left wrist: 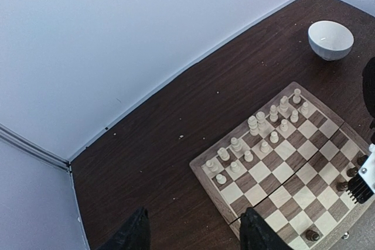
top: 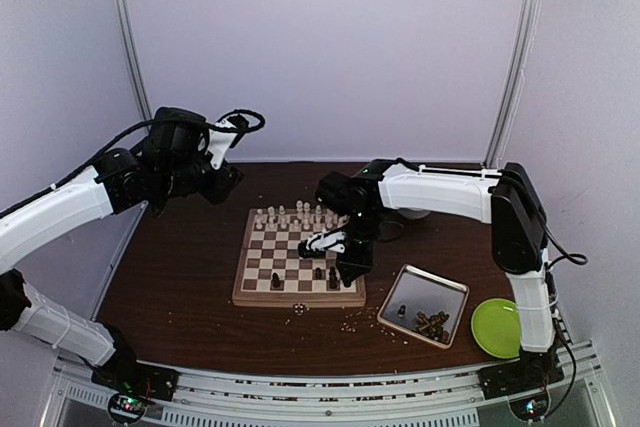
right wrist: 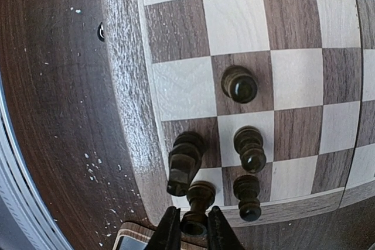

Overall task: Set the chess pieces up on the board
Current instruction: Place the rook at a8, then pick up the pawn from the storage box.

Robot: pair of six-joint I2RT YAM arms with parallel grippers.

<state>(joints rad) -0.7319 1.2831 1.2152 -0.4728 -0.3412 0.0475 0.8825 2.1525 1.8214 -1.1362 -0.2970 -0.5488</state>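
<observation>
Board (right wrist: 281,39) corner: five dark chess pieces (right wrist: 239,84), one seemingly clamped in right fingers (right wrist: 169,232); left fingers (left wrist: 132,235) apart.

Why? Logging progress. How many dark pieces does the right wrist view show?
5 pieces: one between the end effector's fingers, one each side, two beyond; others may lie off-frame.

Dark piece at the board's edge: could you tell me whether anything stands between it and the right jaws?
Nothing visible does: the jaws of the right gripper hug the dark piece directly, and the neighbouring pieces stand off to its sides.
</observation>
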